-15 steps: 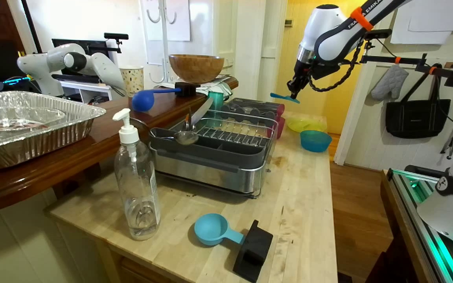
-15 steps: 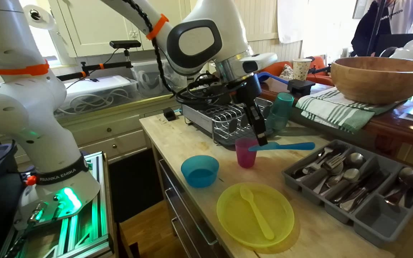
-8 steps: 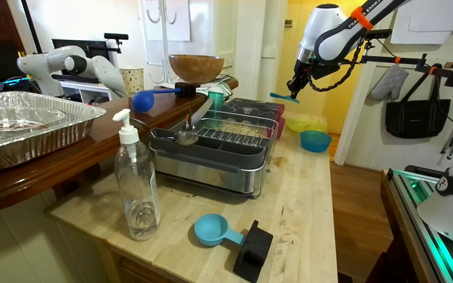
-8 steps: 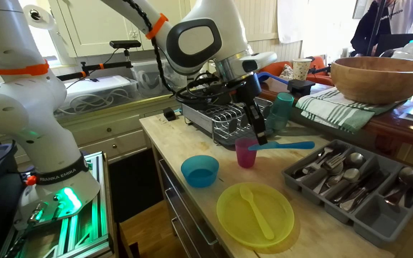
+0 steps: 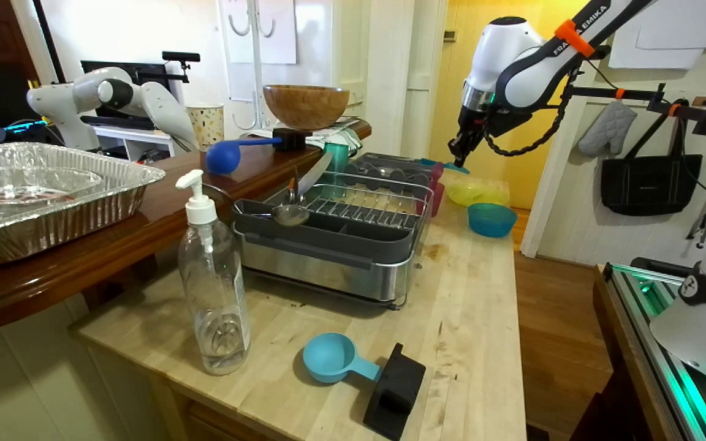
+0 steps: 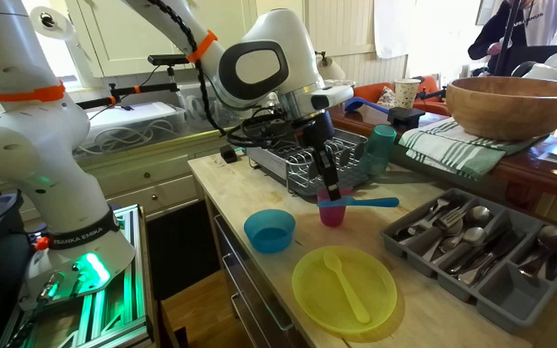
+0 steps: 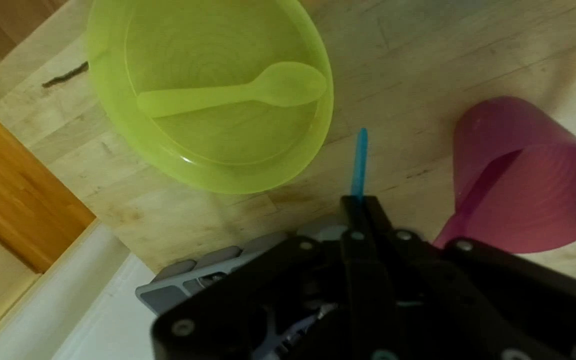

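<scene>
My gripper [image 6: 334, 193] is shut on a blue plastic knife [image 6: 373, 202] and holds it above the counter, roughly level. In the wrist view the fingertips [image 7: 359, 201] pinch the knife [image 7: 360, 160]; its blue length points away from them. From an exterior view the knife passes in front of a pink cup [image 6: 332, 216]. The pink cup [image 7: 543, 200] is right of the fingers in the wrist view. A yellow plate [image 6: 315, 290] with a yellow spoon [image 6: 348, 287] on it lies close by. A blue bowl [image 6: 270, 237] stands beside the plate.
A grey cutlery tray [image 6: 513, 296] holds metal utensils. A dish rack [image 5: 328, 269] and an upside-down teal cup [image 6: 377, 152] stand behind the gripper. A soap bottle [image 5: 218, 306], a blue scoop [image 5: 328, 355] and a black block [image 5: 399, 389] are at the counter's far end.
Between half a second ago and now, my gripper has moved down and, in an exterior view, leftward toward the pink cup, carrying the knife. The things on the counter have not moved.
</scene>
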### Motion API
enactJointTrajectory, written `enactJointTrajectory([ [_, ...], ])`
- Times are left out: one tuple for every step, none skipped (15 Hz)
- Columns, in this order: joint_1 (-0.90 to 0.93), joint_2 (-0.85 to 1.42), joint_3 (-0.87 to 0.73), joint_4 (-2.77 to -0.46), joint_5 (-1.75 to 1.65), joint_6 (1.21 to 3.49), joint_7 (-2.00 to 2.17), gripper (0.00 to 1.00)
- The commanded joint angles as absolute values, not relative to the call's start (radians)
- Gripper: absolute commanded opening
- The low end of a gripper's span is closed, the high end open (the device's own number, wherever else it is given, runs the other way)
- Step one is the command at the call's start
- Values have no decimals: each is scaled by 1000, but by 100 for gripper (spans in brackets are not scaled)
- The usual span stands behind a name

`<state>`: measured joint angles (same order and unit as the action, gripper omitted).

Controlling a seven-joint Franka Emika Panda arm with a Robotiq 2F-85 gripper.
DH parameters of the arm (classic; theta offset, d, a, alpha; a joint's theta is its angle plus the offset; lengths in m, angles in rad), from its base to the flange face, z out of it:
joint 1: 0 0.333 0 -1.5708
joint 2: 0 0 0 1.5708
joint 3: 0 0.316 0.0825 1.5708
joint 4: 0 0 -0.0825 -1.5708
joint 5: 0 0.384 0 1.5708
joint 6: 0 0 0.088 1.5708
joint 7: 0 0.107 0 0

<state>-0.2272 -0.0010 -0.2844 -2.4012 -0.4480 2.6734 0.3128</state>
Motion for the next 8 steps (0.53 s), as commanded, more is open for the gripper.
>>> enactJointTrajectory([
  [-255, -78, -282, -2478, -541, 2662, 451, 1],
  [-264, -91, -280, -2491, -552, 2658, 475, 1],
  [-272, -108, -276, -2506, -560, 2656, 487, 1],
  [-280, -121, -270, -2521, -570, 2657, 496, 1],
  [-282, -139, -262, -2539, -557, 2656, 482, 1],
  [-281, -153, -253, -2556, -540, 2653, 462, 1],
  [-279, -169, -244, -2576, -527, 2654, 442, 1],
  [-283, -181, -232, -2587, -537, 2649, 452, 1],
])
